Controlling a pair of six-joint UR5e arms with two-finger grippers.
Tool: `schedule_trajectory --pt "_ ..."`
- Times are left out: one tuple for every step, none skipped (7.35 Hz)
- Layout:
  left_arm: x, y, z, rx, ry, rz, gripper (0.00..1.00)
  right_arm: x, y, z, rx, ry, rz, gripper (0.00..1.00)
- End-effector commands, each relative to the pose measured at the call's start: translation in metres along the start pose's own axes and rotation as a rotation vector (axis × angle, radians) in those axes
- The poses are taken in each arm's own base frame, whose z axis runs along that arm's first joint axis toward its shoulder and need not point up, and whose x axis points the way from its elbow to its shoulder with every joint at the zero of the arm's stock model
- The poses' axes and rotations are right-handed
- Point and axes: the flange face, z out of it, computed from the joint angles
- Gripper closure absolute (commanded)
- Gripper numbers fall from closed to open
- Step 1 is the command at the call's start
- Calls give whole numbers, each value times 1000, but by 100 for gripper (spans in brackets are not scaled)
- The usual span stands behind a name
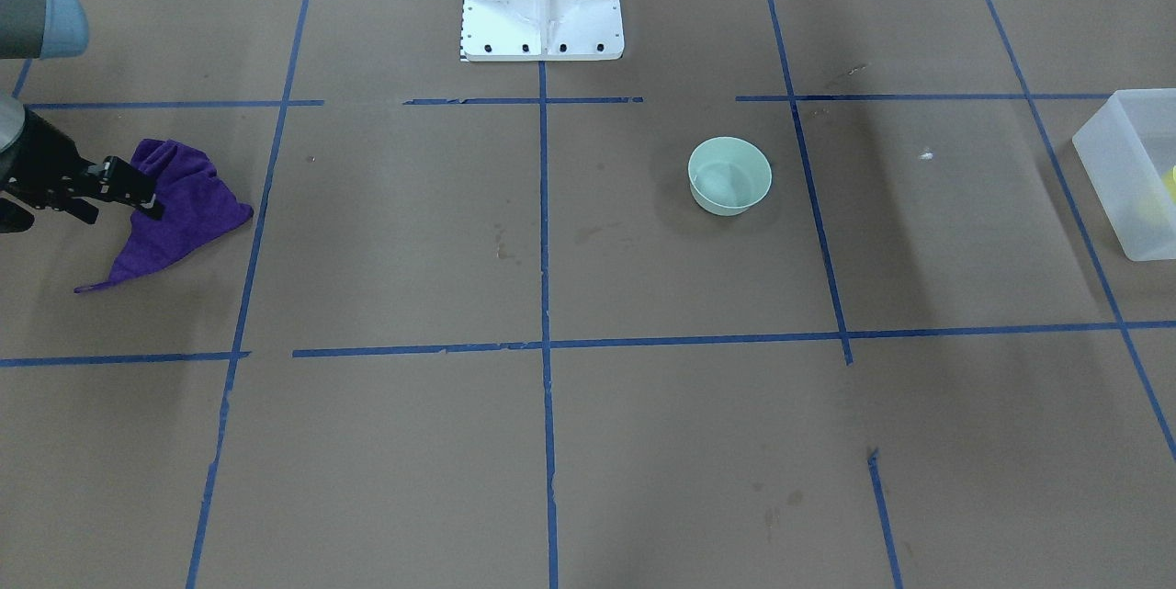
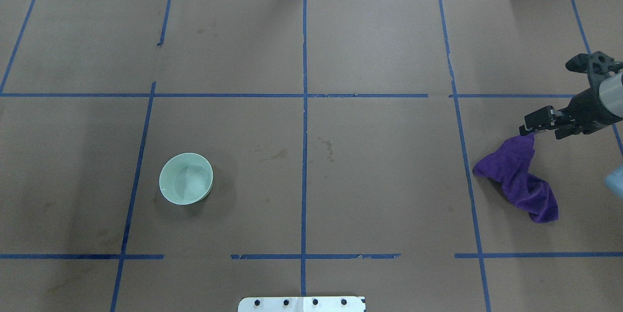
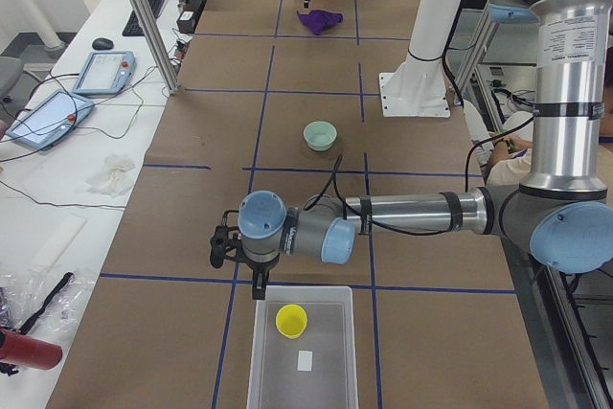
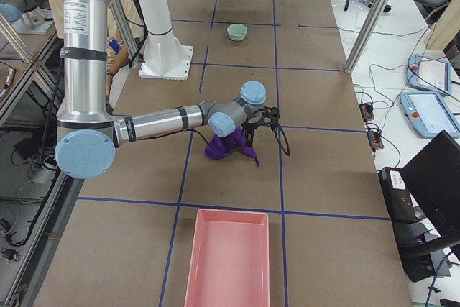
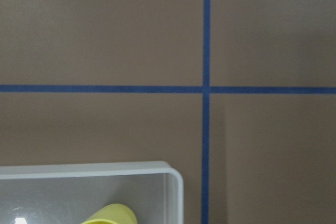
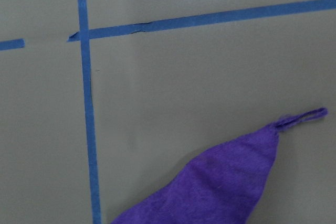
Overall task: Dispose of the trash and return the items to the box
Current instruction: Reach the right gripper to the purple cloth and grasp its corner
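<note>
Seen from the table's left end, the box (image 3: 330, 342) lies closest, with the yellow cup (image 3: 290, 320) already inside it, near the wall that faces the robot's reach. The left gripper (image 3: 258, 283) hangs just beyond that wall. Only this side view shows it, and its own wrist camera catches no fingers, so I cannot tell whether it is spread or closed. Farther along, in front of the robot base (image 3: 414, 93), the mint-green bowl (image 3: 320, 134) sits upright and alone, well apart from the box, so that return is not yet done. Farther off, the right gripper (image 2: 528, 128) hangs open above one corner of the purple cloth (image 2: 518, 175), while the fabric lies on the paper. The pink tray (image 4: 228, 264) lies past it at the far end and is probably where the trash belongs. If the grip on the cloth is thin, a quick lift could pull the fabric free. A dragging tail could also catch the tray's rim and hang over it instead of dropping in. The bowl is light with a smooth wall, so a pinch on one side may make it skid or tip. Releasing it too near the cup could leave it perched askew, and a low approach might shove the box.
</note>
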Motion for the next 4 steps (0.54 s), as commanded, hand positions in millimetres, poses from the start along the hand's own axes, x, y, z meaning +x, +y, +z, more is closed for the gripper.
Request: schedule_trajectory --pt "49 -12 -36 73 26 -67 0 -1 23 21 -26 14 59 0" --pt "71 -13 -42 80 42 -94 0 8 37 25 -48 29 59 0" --pt "87 -13 -43 80 54 -94 0 8 38 27 -53 33 59 35" --pt "118 -22 -48 87 76 -117 0 17 42 28 -59 44 70 78"
